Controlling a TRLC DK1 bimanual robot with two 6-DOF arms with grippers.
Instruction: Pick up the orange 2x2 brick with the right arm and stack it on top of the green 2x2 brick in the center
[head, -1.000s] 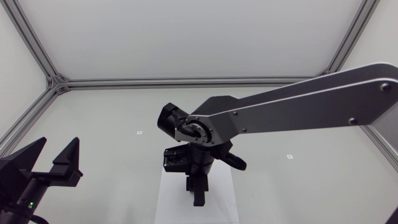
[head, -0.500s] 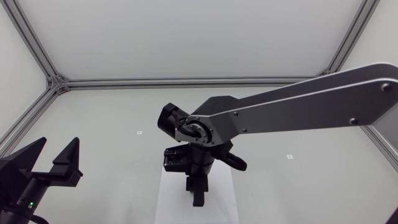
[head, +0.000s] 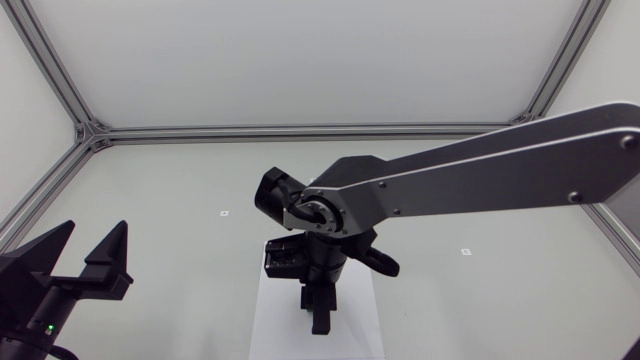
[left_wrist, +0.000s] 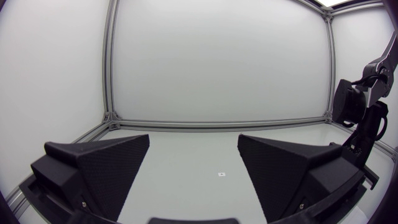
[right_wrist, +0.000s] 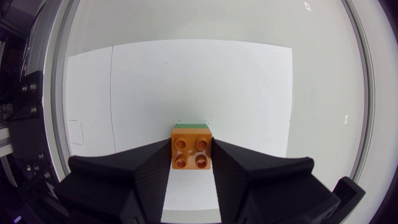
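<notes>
Sitting between two black fingers, the orange 2x2 brick (right_wrist: 191, 152) shows its four studs to the right wrist camera. The right end effector (right_wrist: 191, 150) is closed on it, one broad finger pressed against each of two opposite sides. Just past the brick's far edge a thin strip of the green 2x2 brick (right_wrist: 191, 125) shows from underneath, so the orange one is directly over it. Whether the two are fully seated together I cannot tell. Both bricks are over a white sheet (right_wrist: 186, 81) lying on the counter (head: 180, 180).

From above, the right arm (head: 480, 175) comes in from the right edge as a long silver-grey link. It crosses to the middle and bends at a black wrist joint, so the end effector points straight down onto the sheet. That wrist and its fingers cover both bricks in the overhead view.

The left arm sits low at the near left corner of the counter, well apart from the bricks. The left end effector (head: 92, 240) is wide open, its two wedge fingers spread with nothing between them. From its own camera, the right arm stands off to one side, past one of its fingers.

Two tiny markers (head: 224, 213) lie on the counter, one on either side of the sheet.
</notes>
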